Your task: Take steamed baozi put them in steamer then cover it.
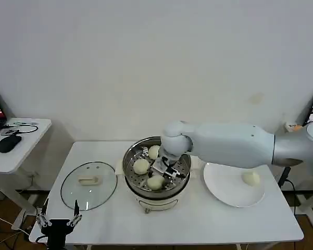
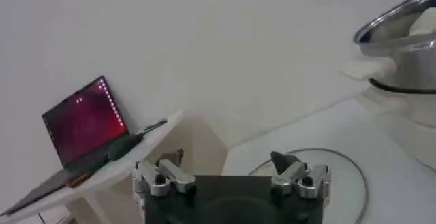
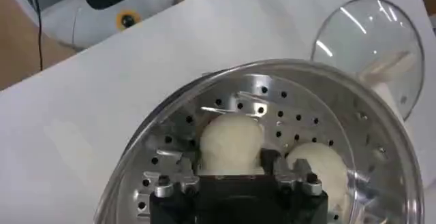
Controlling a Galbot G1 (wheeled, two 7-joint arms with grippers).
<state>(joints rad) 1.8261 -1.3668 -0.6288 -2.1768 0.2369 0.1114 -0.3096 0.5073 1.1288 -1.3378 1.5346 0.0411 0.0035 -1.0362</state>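
No text, label, brand, number or sign can be read on anything in these views.

1. A lab or test room, not a home kitchen: a bare white wall (image 1: 146,57) rises behind a plain white table (image 1: 198,219).
2. A side desk (image 1: 15,151) beyond the table's left edge carries an open laptop (image 2: 85,123), a mouse (image 1: 9,141) and cables.
3. More cables (image 1: 0,229) trail on the wooden floor.
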